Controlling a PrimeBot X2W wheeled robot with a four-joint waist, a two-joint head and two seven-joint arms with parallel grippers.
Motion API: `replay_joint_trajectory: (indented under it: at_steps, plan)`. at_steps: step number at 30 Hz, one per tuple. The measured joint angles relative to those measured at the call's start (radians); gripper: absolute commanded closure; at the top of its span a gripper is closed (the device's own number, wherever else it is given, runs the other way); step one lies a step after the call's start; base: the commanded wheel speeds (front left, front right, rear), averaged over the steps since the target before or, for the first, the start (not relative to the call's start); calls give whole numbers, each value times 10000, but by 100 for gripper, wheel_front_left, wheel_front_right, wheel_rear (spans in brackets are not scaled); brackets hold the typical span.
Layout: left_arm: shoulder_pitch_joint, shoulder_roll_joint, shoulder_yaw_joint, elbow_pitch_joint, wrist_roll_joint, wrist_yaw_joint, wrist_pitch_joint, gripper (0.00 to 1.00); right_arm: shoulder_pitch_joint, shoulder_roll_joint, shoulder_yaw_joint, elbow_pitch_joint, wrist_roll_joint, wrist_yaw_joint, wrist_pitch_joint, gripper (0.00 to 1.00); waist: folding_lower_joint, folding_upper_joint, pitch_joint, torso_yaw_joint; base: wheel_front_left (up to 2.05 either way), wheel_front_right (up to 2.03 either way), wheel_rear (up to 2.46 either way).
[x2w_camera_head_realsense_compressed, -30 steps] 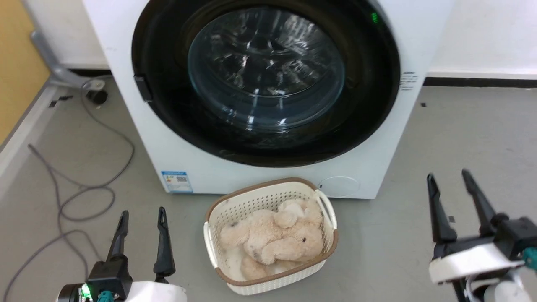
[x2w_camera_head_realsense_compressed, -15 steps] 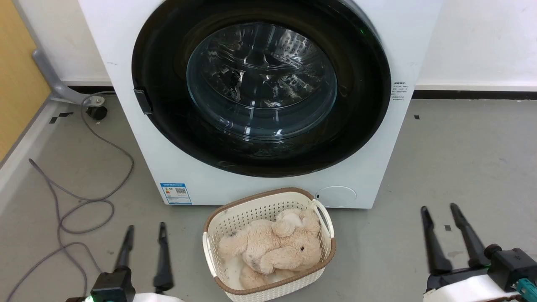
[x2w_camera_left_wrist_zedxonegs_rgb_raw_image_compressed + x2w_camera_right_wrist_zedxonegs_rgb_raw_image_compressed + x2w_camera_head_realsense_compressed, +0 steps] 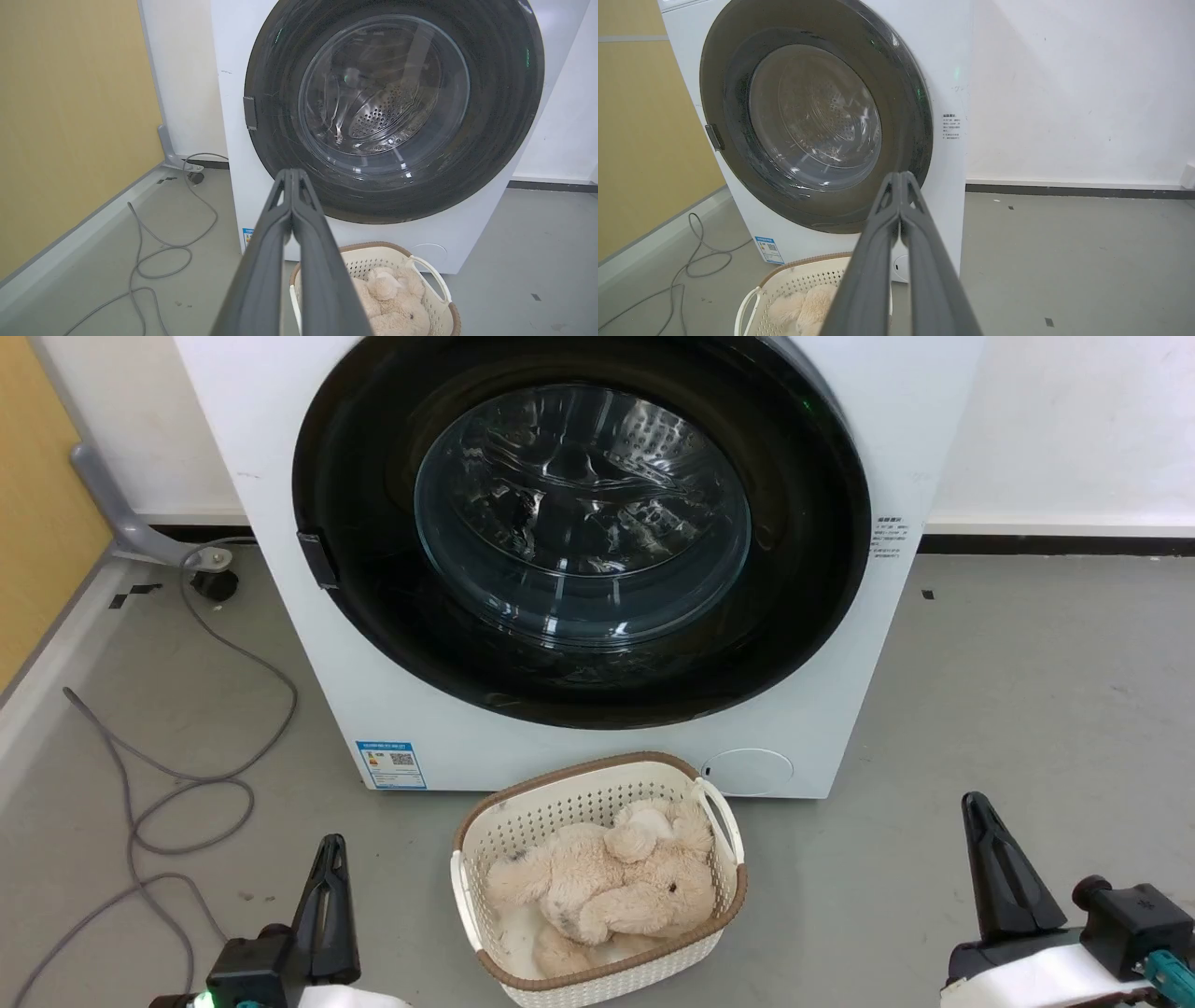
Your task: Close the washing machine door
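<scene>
The white washing machine (image 3: 439, 747) stands straight ahead, and its round black-rimmed door (image 3: 803, 616) with the glass bowl window (image 3: 581, 513) lies flat against the front, closed. The same door (image 3: 504, 121) shows in the left wrist view, with the door (image 3: 906, 93) in the right wrist view too. My left gripper (image 3: 329, 847) is low at the left, shut with nothing in it, fingertips together (image 3: 292, 173). My right gripper (image 3: 974, 803) is low at the right, also shut and holding nothing (image 3: 900, 176). Both are well short of the machine.
A cream perforated basket (image 3: 485, 821) holding a beige plush toy (image 3: 607, 887) sits on the floor just before the machine, between my grippers. Grey cables (image 3: 177, 775) loop on the floor at the left, beside a yellow wall (image 3: 37, 476). Grey floor (image 3: 1027, 691) lies open at the right.
Both grippers have gone from open to shut and have dropped lower in the view. Early on the camera shifted, so the whole picture moved down a little; the door has stayed closed.
</scene>
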Motion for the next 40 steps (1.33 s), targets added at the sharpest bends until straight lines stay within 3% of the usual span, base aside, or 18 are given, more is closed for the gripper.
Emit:
replay_joint_trajectory:
  at_steps: [40]
  plan:
    - [-244,0,25,-96,295,-265,869,100,-11,0,207,-295,-441,0,859,100,1,0,104,235,0,0,0]
